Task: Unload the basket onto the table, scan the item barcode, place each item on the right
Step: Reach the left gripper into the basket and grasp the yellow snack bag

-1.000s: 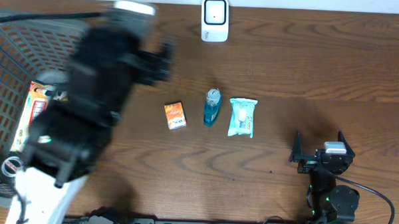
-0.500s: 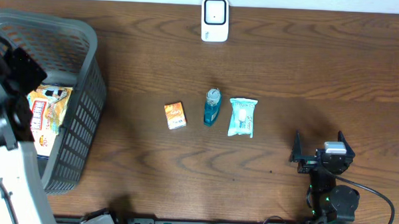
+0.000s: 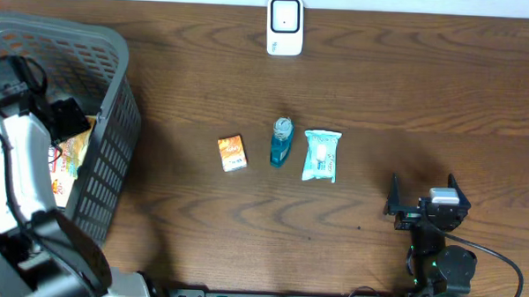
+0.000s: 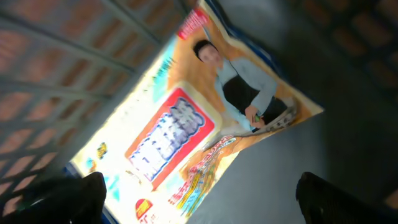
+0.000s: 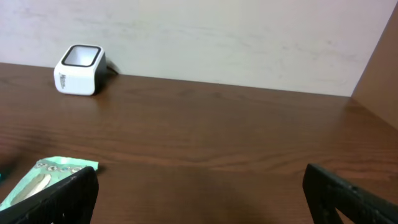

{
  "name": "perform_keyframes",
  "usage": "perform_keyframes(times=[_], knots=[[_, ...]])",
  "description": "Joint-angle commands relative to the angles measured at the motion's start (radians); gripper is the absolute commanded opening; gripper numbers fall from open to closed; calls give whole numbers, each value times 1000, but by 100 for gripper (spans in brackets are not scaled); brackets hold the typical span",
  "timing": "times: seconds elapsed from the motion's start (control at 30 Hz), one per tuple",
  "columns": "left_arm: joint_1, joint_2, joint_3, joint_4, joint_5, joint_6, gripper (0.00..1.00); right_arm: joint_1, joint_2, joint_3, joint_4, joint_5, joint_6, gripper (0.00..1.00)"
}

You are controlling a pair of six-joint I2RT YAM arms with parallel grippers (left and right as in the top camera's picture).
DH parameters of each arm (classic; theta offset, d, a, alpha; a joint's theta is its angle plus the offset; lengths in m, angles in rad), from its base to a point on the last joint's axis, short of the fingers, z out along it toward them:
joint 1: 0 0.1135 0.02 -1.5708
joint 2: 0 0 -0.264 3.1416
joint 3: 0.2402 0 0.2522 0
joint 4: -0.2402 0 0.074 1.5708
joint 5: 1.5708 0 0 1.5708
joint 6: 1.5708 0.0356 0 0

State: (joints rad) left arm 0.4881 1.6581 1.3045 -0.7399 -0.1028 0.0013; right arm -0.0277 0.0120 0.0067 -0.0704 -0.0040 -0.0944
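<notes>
Reaching over the rim of the gray basket (image 3: 118, 99) at the left end of the table (image 3: 381, 82), the left arm (image 3: 21, 184) rises from the near edge and bends down inside. Left gripper (image 4: 199, 205) points at the basket floor, fingers (image 4: 74, 196) spread wide, holding nothing. Snack packet (image 4: 186, 130) lies flat and askew beneath them; contact cannot be told. Basket wall stands between packet and open table.

Right gripper (image 3: 423, 191) is held above the table at near right, fingers wide, empty, facing the bare far edge, the scanner (image 3: 285, 26) off to the left. Mid-table row: orange box (image 3: 232, 154), blue bottle (image 3: 281, 142), wipes pack (image 3: 322, 156), close together, not touching.
</notes>
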Motion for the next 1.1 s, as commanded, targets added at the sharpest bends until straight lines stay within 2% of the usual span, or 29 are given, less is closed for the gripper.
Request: perform_keyframes(times=[0.0, 0.3, 0.37, 0.4, 0.43, 0.47, 0.5, 0.53, 0.63, 0.8, 0.93, 1.07], knots=[[8, 72, 8, 16, 12, 93, 97, 2, -5, -1, -4, 5, 11, 99], [61, 266, 8, 34, 6, 103, 100, 2, -5, -1, -4, 5, 11, 99], [66, 309, 8, 31, 6, 103, 95, 2, -5, -1, -4, 5, 11, 99], [66, 326, 8, 27, 6, 103, 81, 2, -5, -1, -4, 5, 11, 99], [66, 337, 8, 24, 6, 103, 63, 2, -5, -1, -4, 5, 11, 99], [66, 346, 8, 20, 6, 102, 38, 2, -5, -1, -4, 5, 11, 99], [65, 349, 8, 16, 6, 95, 19, 2, -5, -1, -4, 5, 11, 99], [65, 348, 9, 16, 6, 91, 7, 2, -5, -1, -4, 5, 11, 99], [65, 314, 11, 8, 6, 82, 7, 2, -5, -1, -4, 5, 11, 99], [66, 183, 22, 6, 6, -1, 8, 2, -5, -1, -4, 5, 11, 99], [66, 24, 37, 13, 11, -68, 7, 2, -5, -1, -4, 5, 11, 99], [66, -166, 46, 39, 94, -94, 7, 2, -5, -1, -4, 5, 11, 99]])
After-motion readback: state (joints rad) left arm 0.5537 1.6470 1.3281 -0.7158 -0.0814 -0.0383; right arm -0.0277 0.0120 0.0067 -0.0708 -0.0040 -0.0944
